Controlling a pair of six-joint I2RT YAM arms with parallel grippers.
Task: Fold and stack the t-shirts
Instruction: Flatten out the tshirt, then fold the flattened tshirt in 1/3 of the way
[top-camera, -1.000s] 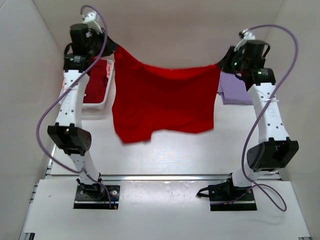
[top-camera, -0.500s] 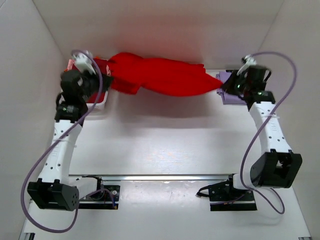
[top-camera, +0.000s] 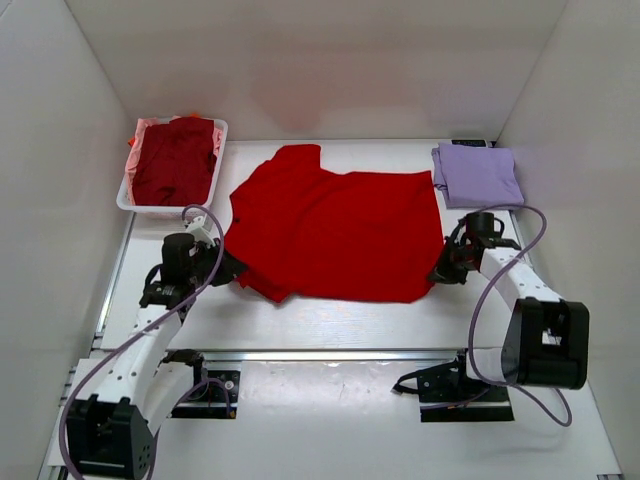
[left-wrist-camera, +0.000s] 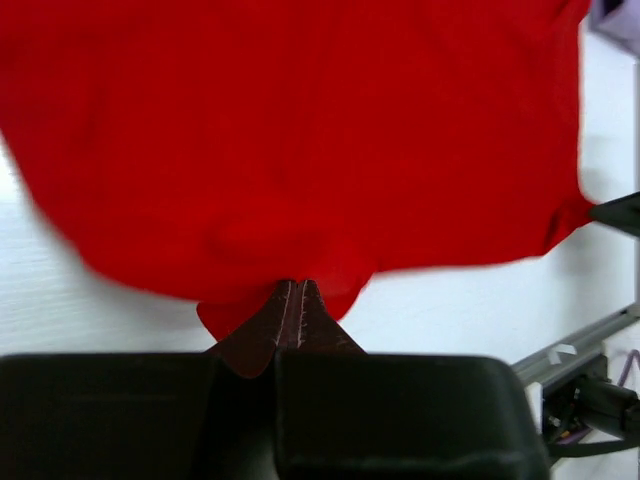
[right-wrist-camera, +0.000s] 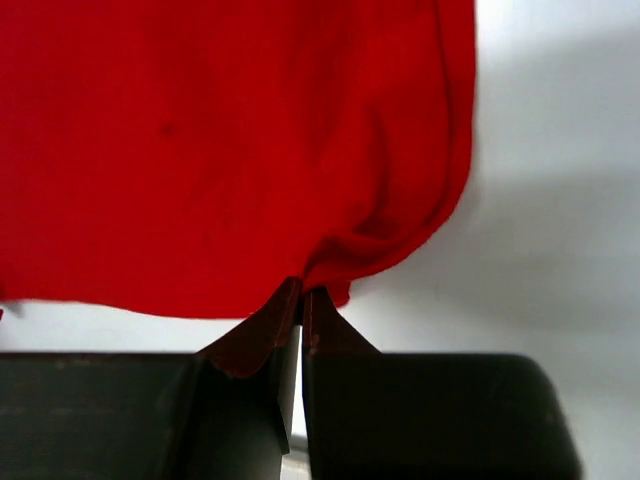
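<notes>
— On the table, centre field: what do you read?

— I read the red shirt (top-camera: 335, 232) lying spread and mostly flat on the table (top-camera: 330, 320). One flap of cloth juts toward the far wall on its left side. The near left corner is bunched into a small fold.

— State of the left gripper?

— The left gripper (top-camera: 232, 268) sits low at that bunched corner. On my left wrist view, the jaws are pressed together on a pinch of red cloth. No gap shows between them.

— State of the right gripper?

— The right gripper (top-camera: 440, 272) sits low at the shirt's near right corner. On my right wrist view, the jaws clamp the cloth edge. Only a thin slit shows between them below the cloth.

— Location of the other shirts?

— I see a lavender shirt (top-camera: 477, 175) folded at the far right of the table, just beside the red shirt's far right corner. A maroon shirt (top-camera: 175, 158) lies in the white basket (top-camera: 128, 190) at the far left, apart from the red shirt. A strip of pink cloth (top-camera: 142, 130) shows at the basket's far left edge; I cannot tell what it is.
</notes>
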